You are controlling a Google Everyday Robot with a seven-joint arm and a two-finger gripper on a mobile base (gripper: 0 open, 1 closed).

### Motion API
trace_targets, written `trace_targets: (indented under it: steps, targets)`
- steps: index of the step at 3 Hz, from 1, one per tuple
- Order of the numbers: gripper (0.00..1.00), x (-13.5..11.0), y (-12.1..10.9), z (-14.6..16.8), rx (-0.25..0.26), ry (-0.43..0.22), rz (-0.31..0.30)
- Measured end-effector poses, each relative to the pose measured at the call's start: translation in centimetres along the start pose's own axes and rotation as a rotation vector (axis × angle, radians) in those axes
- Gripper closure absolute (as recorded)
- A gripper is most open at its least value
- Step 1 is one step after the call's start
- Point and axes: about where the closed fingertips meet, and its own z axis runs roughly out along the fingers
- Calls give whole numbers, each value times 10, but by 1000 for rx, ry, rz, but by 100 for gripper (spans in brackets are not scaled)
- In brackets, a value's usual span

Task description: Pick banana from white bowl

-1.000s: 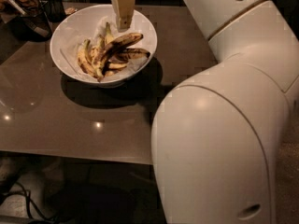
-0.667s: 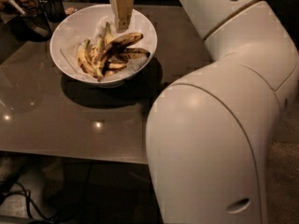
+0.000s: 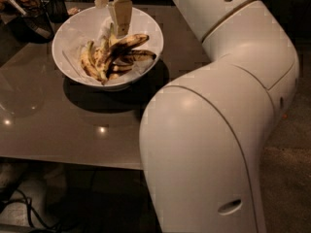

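Reaching down with the tool (image 3: 118, 18) toward the white bowl (image 3: 68, 35) from its 12 o'clock rim, still a little way above the fruit pile. Not gripping anything there: part open and empty.

Showing the banana (image 3: 127, 42), long and mostly brown-black, lying on top of the pile, running from the bowl's centre out toward 2 o'clock, with its upper part below the tip of the tool. Showing shorter, yellower bananas (image 3: 89, 62) beneath it, fanning toward 8 o'clock.

Resting the bowl on a glossy brown counter (image 3: 58, 125), far back and to the left, well in from the near edge. Leaving open counter at the bowl's 6 and 7 o'clock, with small light spots glinting on it.

Crowding the right half of the view with the white arm (image 3: 218, 106), its bulky elbow sitting at the bowl's 4 o'clock and covering the counter's near edge there.

Standing near the bowl at 10 o'clock, apart from its rim: a dark glass container (image 3: 53, 6).

Trailing on the floor under the near edge at 7 o'clock: dark cables (image 3: 29, 217).
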Motion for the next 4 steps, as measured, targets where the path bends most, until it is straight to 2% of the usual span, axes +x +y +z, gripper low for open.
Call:
trace_targets:
  steps: [4]
  targets:
    - [35,-12,13,40,-105,2,-55]
